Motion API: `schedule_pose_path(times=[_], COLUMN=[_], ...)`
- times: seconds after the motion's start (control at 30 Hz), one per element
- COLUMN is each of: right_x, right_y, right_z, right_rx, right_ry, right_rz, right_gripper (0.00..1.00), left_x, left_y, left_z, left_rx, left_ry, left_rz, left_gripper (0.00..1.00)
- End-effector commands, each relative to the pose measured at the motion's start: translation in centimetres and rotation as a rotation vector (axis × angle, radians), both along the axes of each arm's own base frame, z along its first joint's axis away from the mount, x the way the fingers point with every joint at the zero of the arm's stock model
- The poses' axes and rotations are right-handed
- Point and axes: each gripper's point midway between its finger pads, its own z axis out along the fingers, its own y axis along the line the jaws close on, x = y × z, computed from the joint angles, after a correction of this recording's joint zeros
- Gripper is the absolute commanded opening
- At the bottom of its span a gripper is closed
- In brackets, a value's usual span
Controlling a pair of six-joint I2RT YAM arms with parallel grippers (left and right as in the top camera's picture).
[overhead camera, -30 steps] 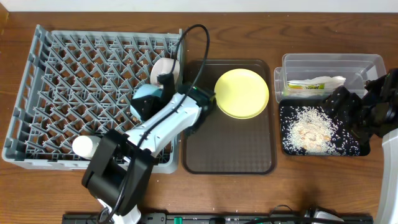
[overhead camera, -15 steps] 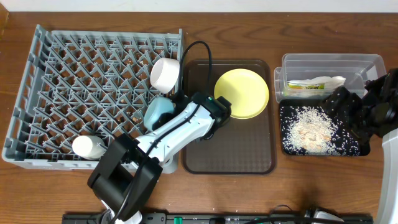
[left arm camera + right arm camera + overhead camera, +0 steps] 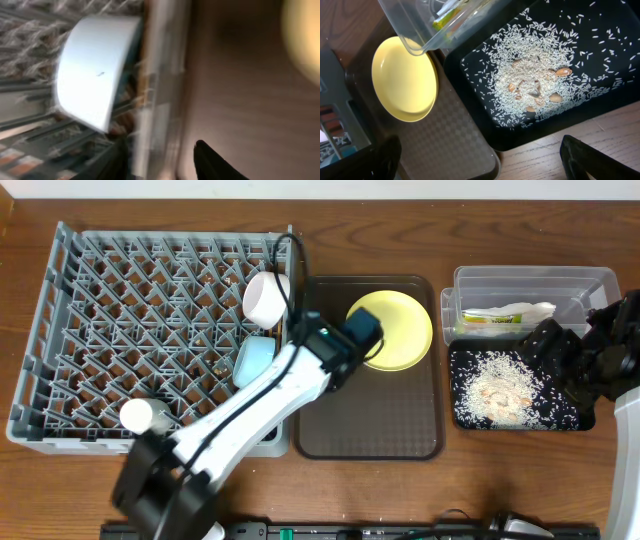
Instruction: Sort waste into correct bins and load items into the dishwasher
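Note:
The grey dish rack fills the left. A white bowl lies on its side at the rack's right edge. A light blue bowl stands just below it, and also shows in the left wrist view. The yellow plate lies on the brown tray. My left gripper is open and empty at the plate's left edge; the left wrist view is blurred. My right gripper is open and empty over the black tray of rice crumbs. The clear tub holds the napkin and wrapper. No chopsticks show.
A white round object sits at the rack's front edge, near the middle. In the right wrist view the plate, the clear tub and the black tray lie close together. Bare wooden table runs along the front.
My left arm has swung right, from the blue bowl in the rack to the yellow plate's left edge. The blue bowl stays in the rack. The right arm has not moved.

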Motion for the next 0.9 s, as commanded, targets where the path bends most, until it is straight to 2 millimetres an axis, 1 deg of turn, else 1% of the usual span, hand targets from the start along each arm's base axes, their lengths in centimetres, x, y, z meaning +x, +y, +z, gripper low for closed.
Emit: schedule_pose_path(times=[0.0,0.07,0.13,0.23,0.33,0.43,0.53,0.6,0.7,0.87], right_x=[-0.1,-0.1,-0.1,-0.1,-0.1,-0.1,-0.1,-0.1,-0.1,0.1], right_y=[0.0,0.0,0.0,0.0,0.0,0.0,0.0,0.0,0.0,-0.5], right_z=[0.2,0.2,0.2,0.2,0.2,0.2,0.2,0.2,0.2,0.2], right_rx=[0.005,0.005,0.005,0.005,0.005,0.005,0.005,0.005,0.005,-0.019], right_ry=[-0.005,-0.005,-0.005,-0.005,-0.005,-0.005,-0.005,-0.005,-0.006,-0.012], right_rz=[-0.005,-0.005,-0.006,-0.005,-0.005,-0.005,-0.005,-0.006,-0.005,-0.021], right_gripper=[0.99,0.99,0.99,0.99,0.99,0.99,0.99,0.99,0.99,0.99], left_x=[0.3,1.3,2.4,3.7,4.4,4.6,4.5,4.4,4.6,4.6], left_y=[-3.3,-4.4,-5.8,-8.2,-9.7,-9.9,-9.6,-9.5,-9.3,-8.7], left_z=[2.5,3.0,3.0,1.9,-0.1,-1.7,-2.3,-2.0,-0.8,3.3], left_rx=[-0.187,-0.23,-0.263,-0.315,-0.336,-0.318,-0.301,-0.297,-0.299,-0.326], left_ry=[-0.035,-0.078,-0.113,-0.127,-0.102,-0.072,-0.054,-0.054,-0.08,-0.167], left_rz=[-0.101,-0.13,-0.181,-0.265,-0.285,-0.282,-0.285,-0.295,-0.326,-0.384], left_gripper=[0.49,0.5,0.5,0.5,0.5,0.5,0.5,0.5,0.5,0.5])
